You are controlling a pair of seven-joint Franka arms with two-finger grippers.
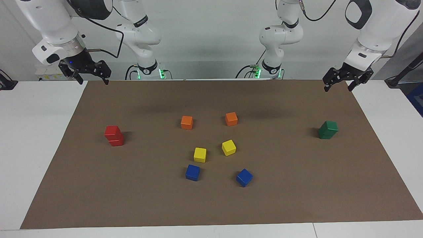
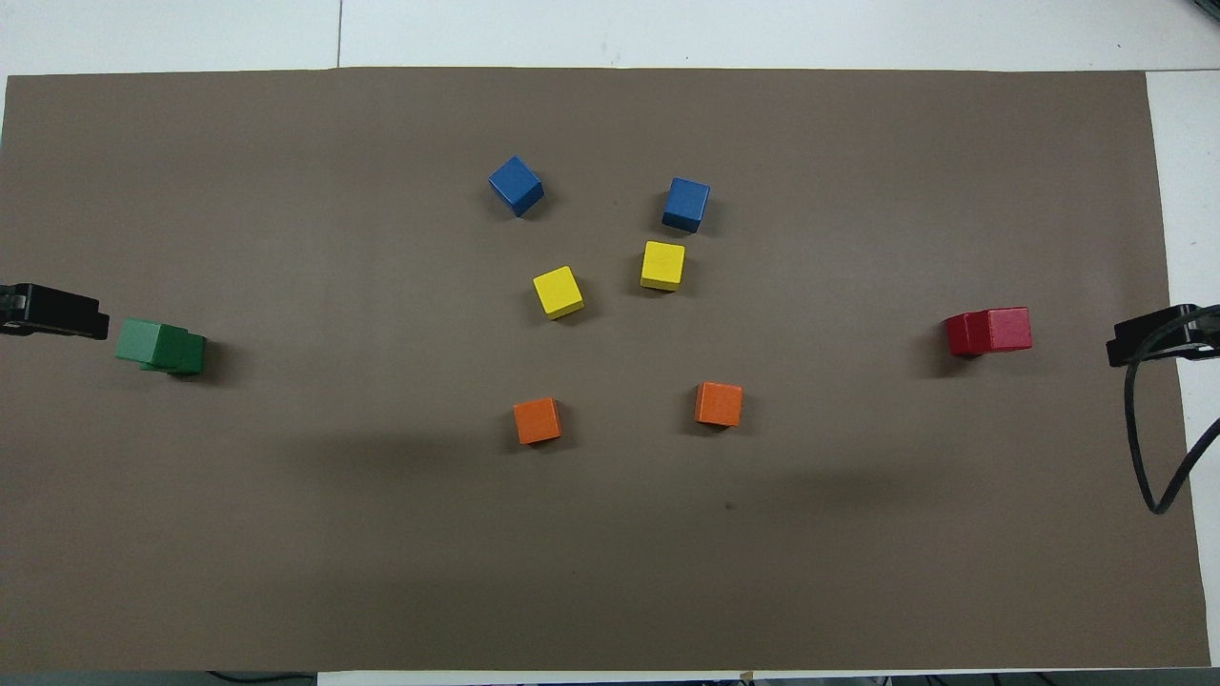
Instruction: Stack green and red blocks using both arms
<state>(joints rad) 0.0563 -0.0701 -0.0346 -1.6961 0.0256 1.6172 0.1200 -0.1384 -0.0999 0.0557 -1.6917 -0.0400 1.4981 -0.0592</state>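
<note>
Brown paper point(image 1: 211, 205) covers our table. Both grippers hang released: right gripper point(image 1: 89, 74) upper left, left gripper point(image 1: 343, 81) upper right. Mid-frame, red stack point(image 1: 114, 135) and green stack point(image 1: 327, 130) stand at opposite edges; red's top block seems offset, so it could topple.

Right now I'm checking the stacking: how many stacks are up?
2: a red stack toward the right arm's end of the mat, a green stack toward the left arm's end.
</note>
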